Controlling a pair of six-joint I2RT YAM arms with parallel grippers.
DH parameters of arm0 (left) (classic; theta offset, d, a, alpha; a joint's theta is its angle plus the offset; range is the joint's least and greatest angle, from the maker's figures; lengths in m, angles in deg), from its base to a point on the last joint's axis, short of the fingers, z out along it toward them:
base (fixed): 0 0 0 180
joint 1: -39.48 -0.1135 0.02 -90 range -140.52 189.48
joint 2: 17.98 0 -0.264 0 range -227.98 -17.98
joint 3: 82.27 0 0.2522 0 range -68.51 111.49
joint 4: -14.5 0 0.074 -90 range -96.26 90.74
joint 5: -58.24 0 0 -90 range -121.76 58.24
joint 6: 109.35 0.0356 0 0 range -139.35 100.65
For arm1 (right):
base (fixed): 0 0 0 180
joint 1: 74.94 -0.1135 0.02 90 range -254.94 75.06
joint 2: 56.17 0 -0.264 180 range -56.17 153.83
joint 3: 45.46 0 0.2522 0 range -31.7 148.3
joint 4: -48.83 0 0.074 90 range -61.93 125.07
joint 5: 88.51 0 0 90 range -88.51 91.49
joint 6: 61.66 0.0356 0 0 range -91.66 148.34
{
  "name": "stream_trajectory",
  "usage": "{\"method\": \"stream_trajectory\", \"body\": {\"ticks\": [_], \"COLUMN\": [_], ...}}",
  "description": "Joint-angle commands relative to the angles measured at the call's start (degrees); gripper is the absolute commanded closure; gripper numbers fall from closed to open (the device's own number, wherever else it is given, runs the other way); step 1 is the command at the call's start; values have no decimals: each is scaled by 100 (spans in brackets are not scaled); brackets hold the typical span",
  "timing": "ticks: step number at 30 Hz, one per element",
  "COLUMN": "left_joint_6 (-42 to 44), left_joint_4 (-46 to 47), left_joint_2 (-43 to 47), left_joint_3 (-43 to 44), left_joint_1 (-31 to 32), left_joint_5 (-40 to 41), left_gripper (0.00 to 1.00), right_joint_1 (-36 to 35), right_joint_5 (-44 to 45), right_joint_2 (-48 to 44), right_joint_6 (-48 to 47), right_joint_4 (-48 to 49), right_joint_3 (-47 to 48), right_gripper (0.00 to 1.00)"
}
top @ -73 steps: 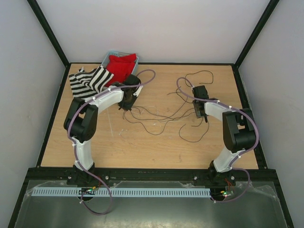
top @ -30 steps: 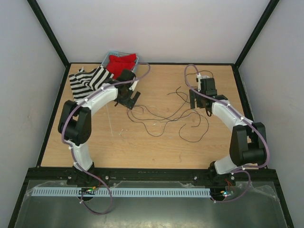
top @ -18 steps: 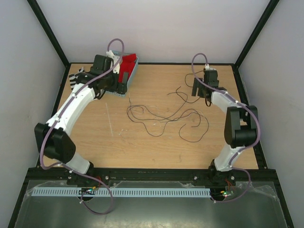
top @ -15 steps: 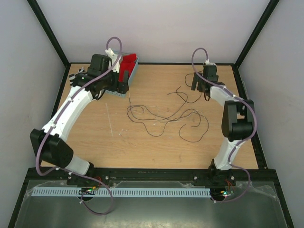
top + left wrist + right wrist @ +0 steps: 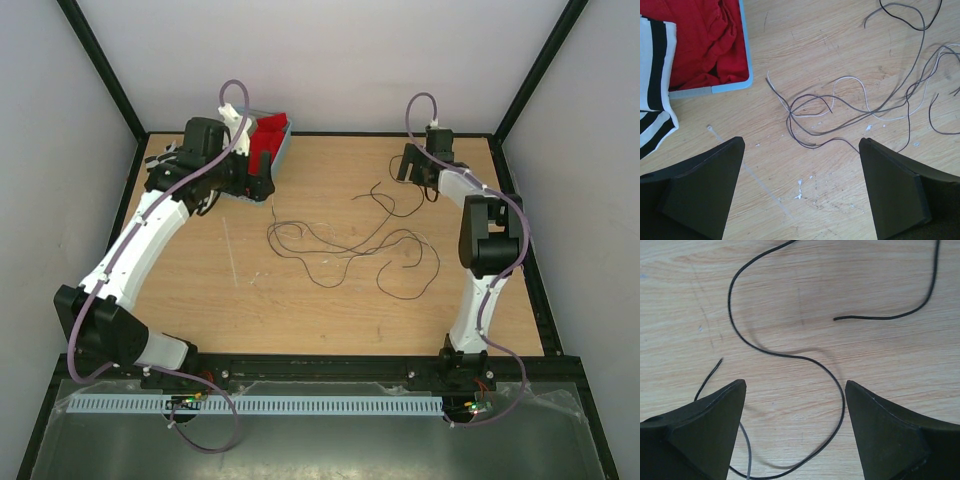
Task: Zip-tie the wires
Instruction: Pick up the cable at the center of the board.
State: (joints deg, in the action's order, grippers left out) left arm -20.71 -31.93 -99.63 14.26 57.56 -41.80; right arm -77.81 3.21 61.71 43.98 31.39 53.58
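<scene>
Peering from above, we can barely make out the zip tie (image 5: 232, 250), a faint pale line on the table (image 5: 330, 320) just left of the wires (image 5: 340, 240); the left wrist view shows it better (image 5: 762, 184), a thin translucent strip on the wood, apart from the strands. The wires lie loose in loops across the middle of the table; in both wrist views (image 5: 790, 114) (image 5: 790, 356) they run out of frame. The left gripper (image 5: 801, 150) hangs with its jaws spread wide and nothing between them; the right gripper (image 5: 795, 385) is likewise spread and empty above a black strand. From above, the left arm covers much of the striped cloth (image 5: 165, 160) and part of the blue bin (image 5: 283, 140); the red cloth (image 5: 700, 40) shows in the bin just right of the left gripper.
</scene>
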Motion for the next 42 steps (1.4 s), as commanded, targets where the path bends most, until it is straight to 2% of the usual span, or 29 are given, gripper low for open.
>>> {"method": "stream_trajectory", "body": {"ticks": [1,8,14,17,20,21,25,30,34,36,42], "left_joint_6": [-44,-38,-32,-21,-11,-9,-12,5,-11,-18,-67], "left_joint_4": [132,170,182,195,198,199,202,213,214,223,252], "left_joint_2": [27,-32,-138,-135,-139,-135,-138,-104,-94,-82,-12], "left_joint_3": [-71,-118,-120,-124,-129,-123,-137,-144,-145,-140,-148], "left_joint_1": [-7,-7,-7,-7,-7,-7,-12,-9,-13,-12,-12], "left_joint_5": [-140,-130,-169,-166,-158,-158,-176,-177,-210,-234,-355], "left_gripper": [1,1,1,1,1,1,1,1,1,1,1], "right_joint_1": [-73,-90,-83,-83,-84,-87,-82,-83,-98,-127,-231], "right_joint_5": [-220,63,63,0,-11,10,111,203,185,220,489], "right_joint_2": [152,487,516,570,561,558,538,376,88,-81,-594], "right_joint_6": [-316,-746,-954,-975,-981,-988,-1044,-1088,-1086,-1105,-1210], "right_joint_4": [-93,-247,-332,-405,-426,-431,-446,-450,-455,-457,-467], "right_joint_3": [45,336,232,263,224,216,217,265,318,348,430], "right_gripper": [9,9,9,12,21,26,56,76,96,100,100]}}
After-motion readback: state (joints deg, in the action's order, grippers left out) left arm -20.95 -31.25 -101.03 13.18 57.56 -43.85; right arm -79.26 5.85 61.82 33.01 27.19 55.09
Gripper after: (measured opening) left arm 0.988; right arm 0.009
